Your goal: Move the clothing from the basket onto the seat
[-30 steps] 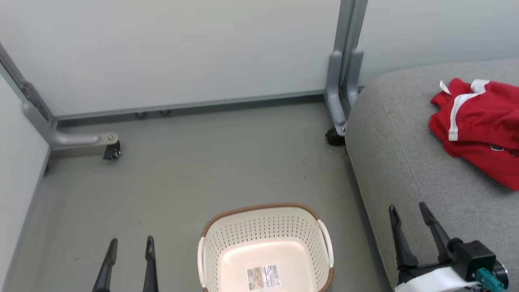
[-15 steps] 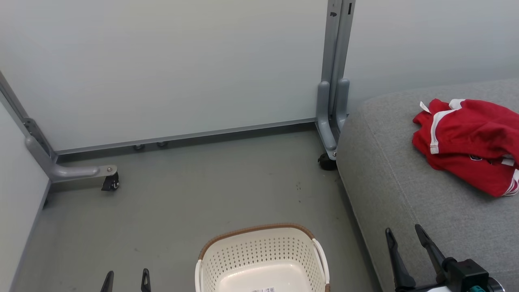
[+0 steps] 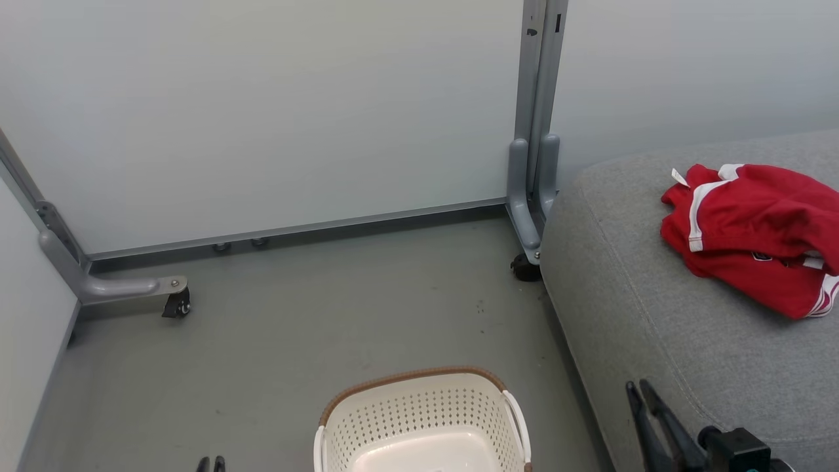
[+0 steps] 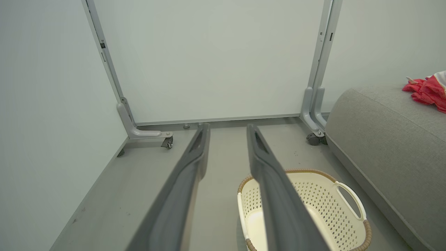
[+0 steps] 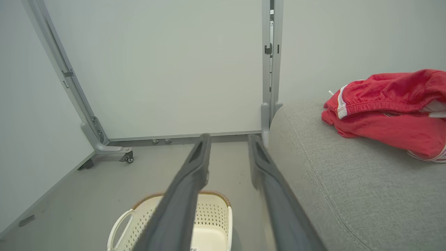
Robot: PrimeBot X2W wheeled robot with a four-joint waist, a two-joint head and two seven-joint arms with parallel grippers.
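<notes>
Closest to you, the left gripper (image 3: pixel 211 464) is just two fingertips poking over the bottom edge of the head view. The left wrist view shows its fingers with a modest gap and nothing between them, so it's partly open and empty. Same deal for the right gripper (image 3: pixel 637 388) at the lower right: narrow gap, nothing pinched, and the rest of it is cut off by the frame. Between them sits the basket (image 3: pixel 409 379) on the floor (image 3: pixel 295 341), one handle on each side. Its near half runs out of the head view, so you can't really call its long axis from there. Just to its right is the seat (image 3: pixel 655 314), rounded corner toward the basket. The clothing (image 3: pixel 754 229) is up on the seat, well apart from the basket. It's a crumpled heap running from far-left to near-right, with a small white tag (image 3: pixel 678 174) sticking out at the far-left end. The right edge clips it, and the dark patch on it is too small to read. Behind it all stands a pale panel (image 3: pixel 262 118) with a grey post (image 3: pixel 534 98) and a wheel (image 3: pixel 524 269).
</notes>
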